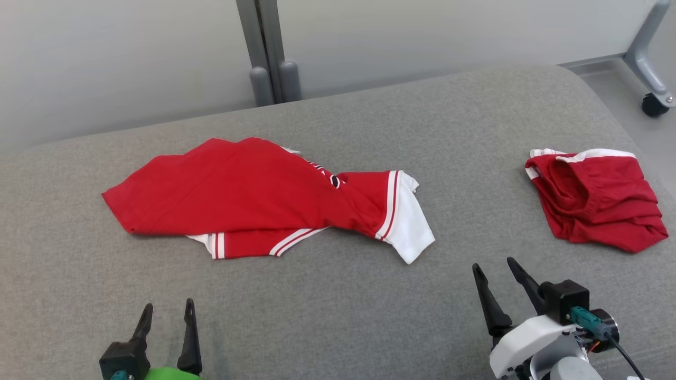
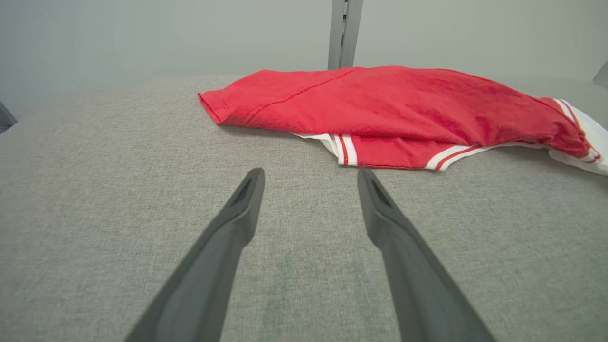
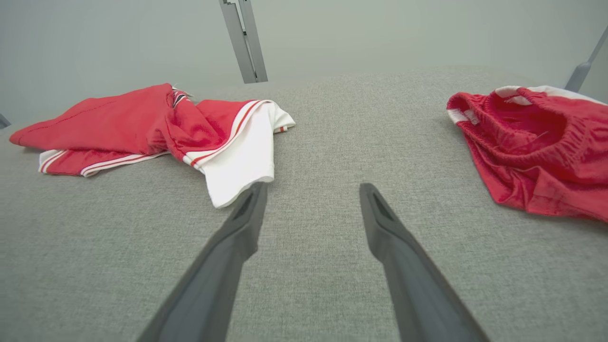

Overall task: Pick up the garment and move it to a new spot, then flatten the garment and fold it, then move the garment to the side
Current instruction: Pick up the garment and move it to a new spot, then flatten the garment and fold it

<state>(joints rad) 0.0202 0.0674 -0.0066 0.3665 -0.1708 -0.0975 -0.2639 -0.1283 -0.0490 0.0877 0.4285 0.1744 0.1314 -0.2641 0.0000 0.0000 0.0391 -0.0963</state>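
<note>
Head view: red jersey (image 1: 237, 184) lying rumpled in middle of grey table (image 1: 338, 316), white sleeve (image 1: 409, 227) pointing toward 4 o'clock. red shorts (image 1: 597, 206) lying well apart at 3 o'clock. At 7 o'clock left gripper (image 1: 169, 305), at 5 o'clock right gripper (image 1: 494, 264), both standing with fingers spread, gripping nothing.
Left wrist view: striped hem (image 2: 380, 154) lying just beyond fingertips (image 2: 368, 183), 12 o'clock.
Right wrist view: white sleeve sitting at 11 o'clock, red shorts at 2 o'clock.

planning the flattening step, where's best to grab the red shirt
Probably the white sleeve, approached from the near right by the right gripper: it juts clear of the bunched red shirt, its corner lying free on the grey surface.
</note>
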